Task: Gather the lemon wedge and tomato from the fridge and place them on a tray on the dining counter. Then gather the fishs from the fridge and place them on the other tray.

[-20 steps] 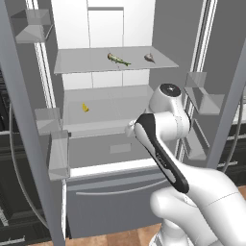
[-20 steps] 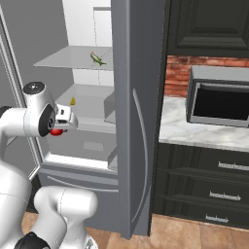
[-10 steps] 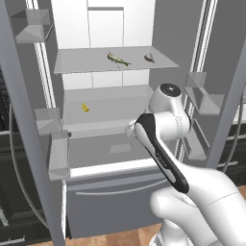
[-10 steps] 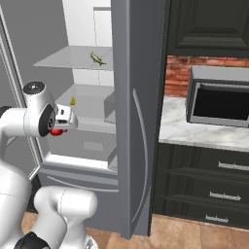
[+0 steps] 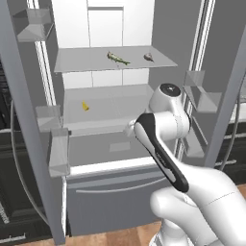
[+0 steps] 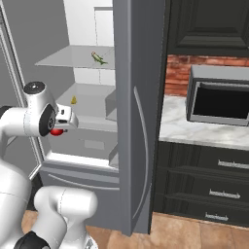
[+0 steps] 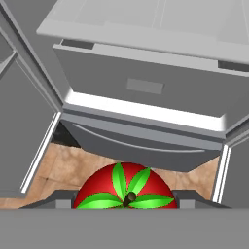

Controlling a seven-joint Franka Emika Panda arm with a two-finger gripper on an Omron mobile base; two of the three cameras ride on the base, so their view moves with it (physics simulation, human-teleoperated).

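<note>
From the left base camera, the fridge [image 5: 120,120] stands with both doors swung wide; the arm's white elbow blocks the shelf front at about 4 o'clock from the lemon wedge [image 5: 85,106], which lies on the middle shelf. On the top shelf at 12 o'clock rest an olive fish [image 5: 118,58] and, just to its right, a small grey shape that may be the second fish [image 5: 149,57].

From the right base camera, the tomato [image 6: 57,131] shows red under the hand, in front of the open fridge, with the lemon at 1 o'clock from it.

In the hand camera, the gripper [image 7: 125,200] is clamped on the tomato, its green stem facing up at 6 o'clock, above the bottom drawer [image 7: 141,146] and wood floor [image 7: 73,165].
</note>
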